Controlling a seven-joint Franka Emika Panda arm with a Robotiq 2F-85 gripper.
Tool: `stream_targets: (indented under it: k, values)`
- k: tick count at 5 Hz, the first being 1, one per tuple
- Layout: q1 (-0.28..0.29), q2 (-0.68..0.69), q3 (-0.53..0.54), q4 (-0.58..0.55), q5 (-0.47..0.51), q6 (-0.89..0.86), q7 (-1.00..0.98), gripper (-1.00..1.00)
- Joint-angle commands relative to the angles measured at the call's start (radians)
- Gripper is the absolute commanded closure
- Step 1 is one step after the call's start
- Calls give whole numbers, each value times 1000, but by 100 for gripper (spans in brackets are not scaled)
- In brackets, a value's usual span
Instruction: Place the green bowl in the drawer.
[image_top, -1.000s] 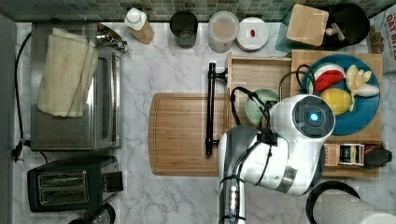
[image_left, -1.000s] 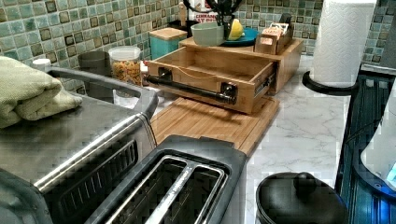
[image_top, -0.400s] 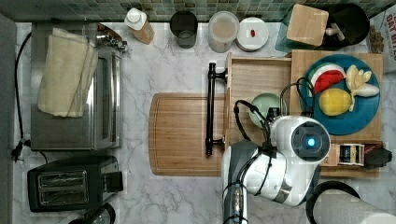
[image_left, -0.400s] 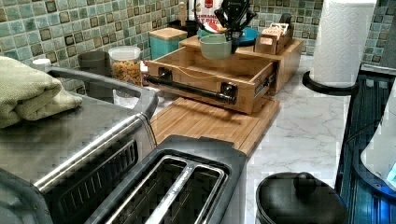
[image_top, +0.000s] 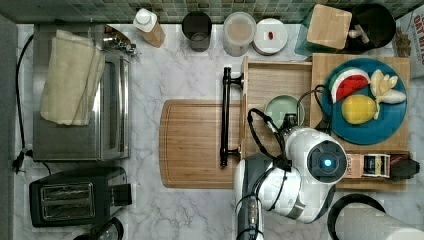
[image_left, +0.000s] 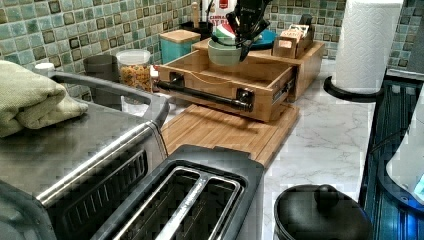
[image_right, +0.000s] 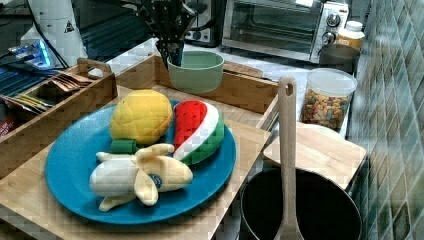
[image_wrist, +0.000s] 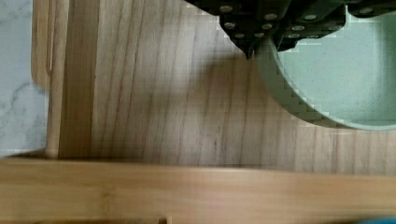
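Gripping the rim of the green bowl (image_right: 196, 70), the end effector (image_right: 173, 56) has one finger inside the bowl and the other outside against its wall, as the right view and the wrist view both show. The bowl hangs upright over the open drawer (image_top: 276, 83), its base raised clear of the drawer floor in the left view, where the green bowl (image_left: 224, 51) sits above the drawer's side walls. In the top view the green bowl (image_top: 283, 110) lies over the drawer's inner part, near the wall next to the blue plate (image_top: 374, 131), with the arm's white wrist just below it in the picture.

The drawer (image_left: 226, 82) is pulled out, and its black bar handle (image_left: 203, 95) faces the wooden cutting board (image_top: 194, 144), which lies flat on the marble table (image_top: 165, 62) just in front of it. The wrist view shows the bare wooden drawer floor (image_wrist: 177, 107) under the green bowl (image_wrist: 327, 70).

On the blue plate (image_right: 70, 170) rest a toy lemon (image_right: 141, 116), a toy watermelon slice (image_right: 199, 131) and a toy banana (image_right: 137, 176). A toaster oven (image_top: 80, 102) with a folded cloth (image_top: 70, 77) on top stands at the top view's left, with a black toaster (image_top: 75, 194) below it.
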Motion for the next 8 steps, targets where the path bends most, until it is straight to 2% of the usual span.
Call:
stream_targets:
  k: [1,2,4,5,6,7,8]
  values:
    - [-6,99,-20,24,139,93,-222,100]
    - [-13,134,-22,58,170,62,-263,100]
    - [-11,158,-20,60,152,95,-238,100]
    - [-10,165,-18,72,157,76,-231,-100]
    - [13,166,-44,82,171,55,-242,-100]
    - [-4,158,-20,93,128,30,-212,-100]
    - [-5,158,-20,93,128,30,-212,-100]
